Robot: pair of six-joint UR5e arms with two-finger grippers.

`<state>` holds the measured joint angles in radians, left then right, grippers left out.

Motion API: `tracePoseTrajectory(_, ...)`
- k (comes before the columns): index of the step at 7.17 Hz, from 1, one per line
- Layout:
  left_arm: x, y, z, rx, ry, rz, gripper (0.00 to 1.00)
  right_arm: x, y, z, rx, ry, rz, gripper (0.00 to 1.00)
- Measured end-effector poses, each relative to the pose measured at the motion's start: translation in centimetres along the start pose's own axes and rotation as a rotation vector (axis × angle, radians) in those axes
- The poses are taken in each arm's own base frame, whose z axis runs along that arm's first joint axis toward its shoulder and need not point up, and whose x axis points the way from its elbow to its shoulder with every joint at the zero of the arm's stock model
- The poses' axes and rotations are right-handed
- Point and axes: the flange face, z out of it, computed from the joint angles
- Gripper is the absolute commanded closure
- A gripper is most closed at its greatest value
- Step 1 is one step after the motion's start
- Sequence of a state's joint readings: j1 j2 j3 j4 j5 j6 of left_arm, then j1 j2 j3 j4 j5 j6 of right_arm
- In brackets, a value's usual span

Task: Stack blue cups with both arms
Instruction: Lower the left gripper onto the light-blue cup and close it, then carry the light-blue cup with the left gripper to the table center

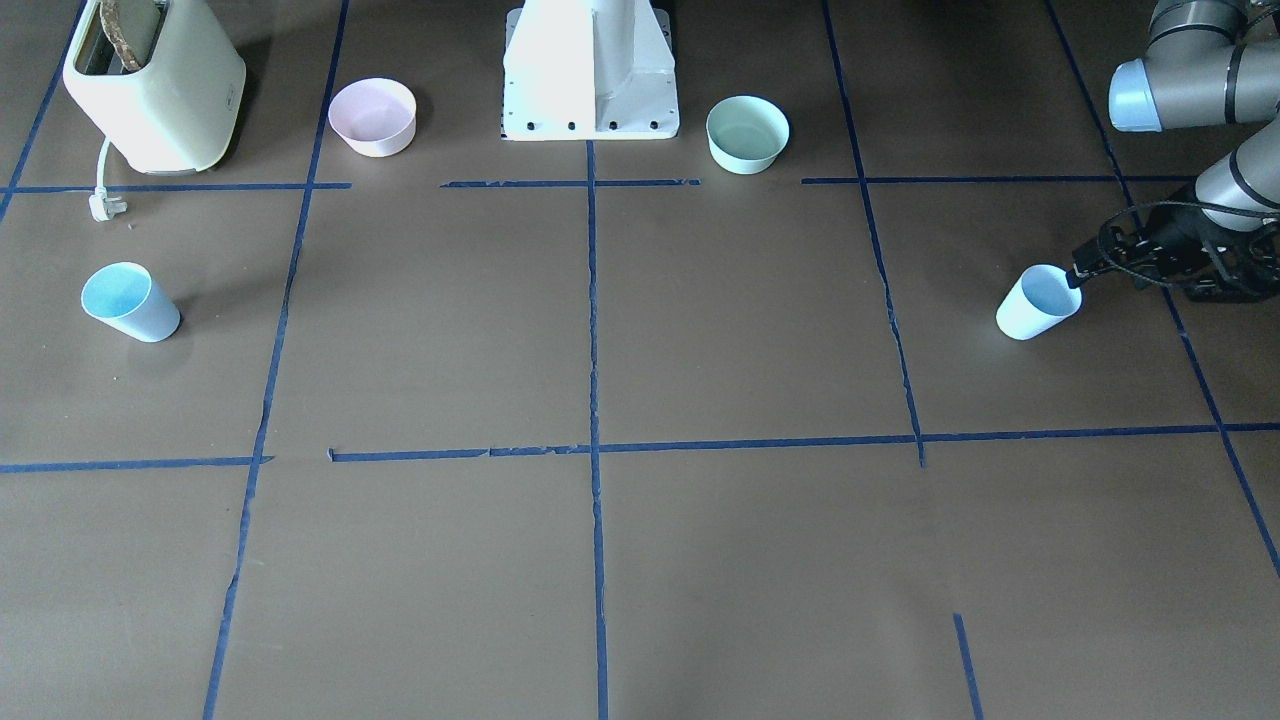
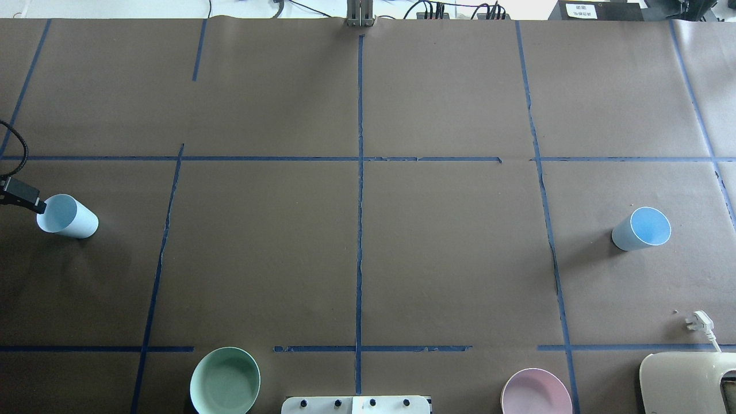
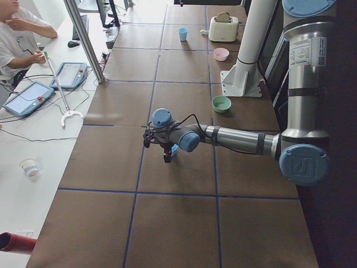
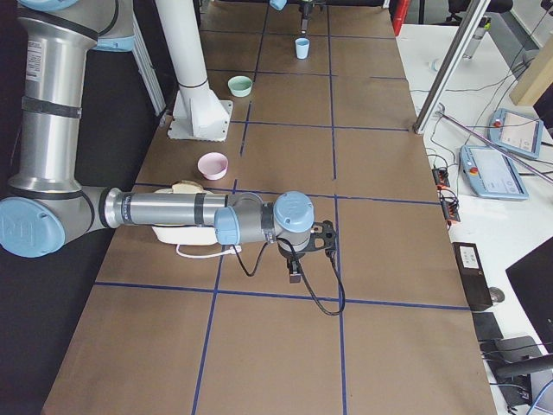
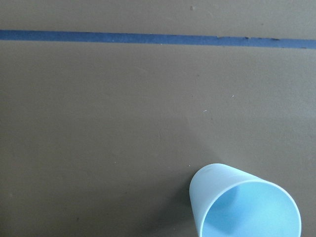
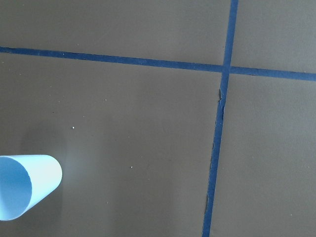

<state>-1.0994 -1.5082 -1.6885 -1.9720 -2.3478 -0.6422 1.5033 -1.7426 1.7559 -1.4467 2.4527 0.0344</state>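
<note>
The left claw [image 1: 1080, 272] has one black fingertip at the rim of a blue cup [image 1: 1040, 302]. The jaws are spread, not pinching the wall. This cup stands upright and empty near the robot's left end of the surface [image 1: 700, 320]. The left wrist view shows its deeper blue inside but no fingers.

The right claw [image 4: 298, 266] shows only in the exterior right view, where it hangs above the surface. Its jaws are open.

The second blue cup [image 1: 130, 302] stands upright and empty at the opposite end, well apart from the first. The right wrist view shows it at lower left.

Count: two blue cups, two bowls, one toaster.
- The pink bowl [image 1: 372, 117] and the mint-green bowl [image 1: 747, 133] are both empty and flank the white pedestal [image 1: 590, 70].
- The cream toaster [image 1: 155, 95] stands beside the pink bowl with a brown slice [image 1: 125, 28] in its slot. The overhead view shows only the toaster's corner.
</note>
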Motion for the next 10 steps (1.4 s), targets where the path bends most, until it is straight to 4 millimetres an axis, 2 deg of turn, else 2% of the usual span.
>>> tracePoseTrajectory(1, 0.0, -0.4, 1.0, -0.004, 0.002, 0.01, 0.1, 0.0, 0.0, 0.0, 0.0, 0.0, 0.0, 0.0)
tracePoseTrajectory(3, -0.1, -0.8, 2.6, -0.003, 0.011, 0.022, 0.86, 0.1, 0.1, 0.1, -0.001, 0.001, 0.001, 0.0)
tracePoseTrajectory(5, 0.4, -1.0, 3.0, -0.005, 0.021, 0.03, 0.98, 0.1, 0.0, 0.0, 0.0, 0.002, 0.0, 0.0)
tracePoseTrajectory(7, 1.7, -1.0, 3.3, -0.01, 0.03, 0.051, 1.0, 0.2, 0.0, 0.2, -0.003, 0.003, 0.001, 0.0)
tracePoseTrajectory(8, 3.2, -1.1, 2.6, 0.002, 0.045, 0.051, 1.0, 0.5, 0.0, 0.4, -0.007, 0.004, 0.002, 0.0)
tracePoseTrajectory(9, 6.8, -1.2, 0.3, 0.035, 0.085, 0.024, 1.0, 0.7, 0.0, 0.7, -0.01, 0.005, 0.001, 0.0)
tracePoseTrajectory(10, 13.1, -0.8, -2.3, 0.061, 0.15, -0.012, 1.0, 0.8, 0.1, 0.8, -0.012, 0.004, 0.003, 0.0)
